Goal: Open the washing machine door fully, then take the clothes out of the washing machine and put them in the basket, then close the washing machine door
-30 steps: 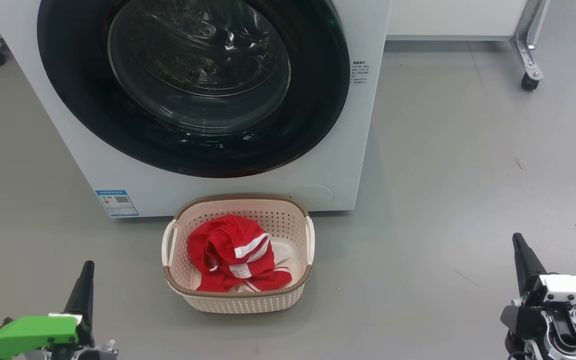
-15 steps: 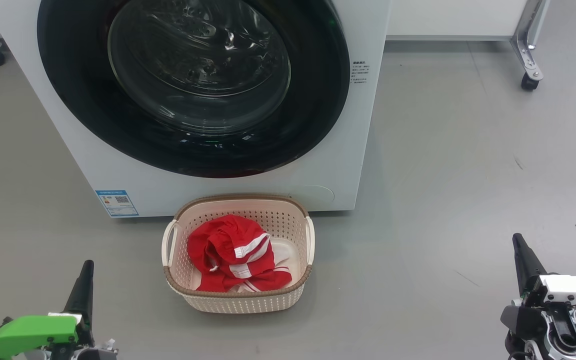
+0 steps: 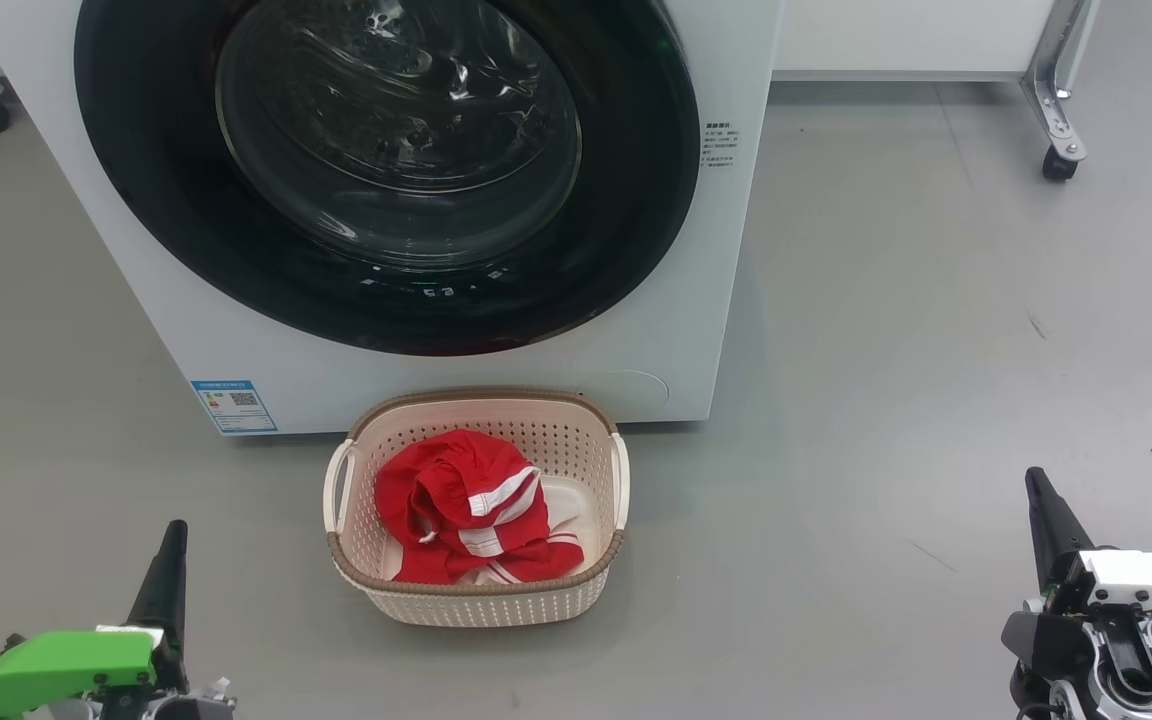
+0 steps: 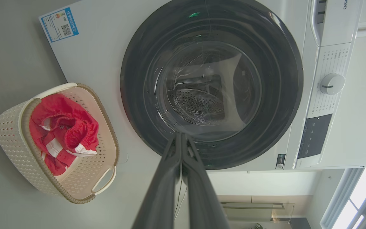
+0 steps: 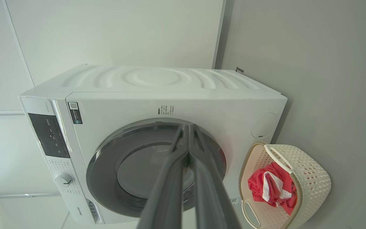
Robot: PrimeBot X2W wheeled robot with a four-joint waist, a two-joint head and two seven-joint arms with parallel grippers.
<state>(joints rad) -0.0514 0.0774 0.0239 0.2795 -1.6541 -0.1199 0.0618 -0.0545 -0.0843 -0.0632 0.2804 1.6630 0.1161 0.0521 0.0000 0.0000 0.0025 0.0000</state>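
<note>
Grey floor (image 3: 886, 300) spreads across the room, with a wheeled metal frame (image 3: 1061, 120) at 1 o'clock in the head view. The white machine (image 3: 696, 330) stands at 12 o'clock. Its door (image 3: 636, 200) seems to sit flush against the front, though the latch cannot be made out. The basket (image 3: 481, 605) stands on the floor at 6 o'clock from the door, just beside the machine's base. The red clothes (image 3: 456, 500) lie bunched inside it, white stripes showing. The left end effector (image 3: 176, 530) is at 7 o'clock and the right end effector (image 3: 1033, 475) at 4 o'clock. Both are clenched with fingers pressed together, grasping nothing, well apart from the basket.
</note>
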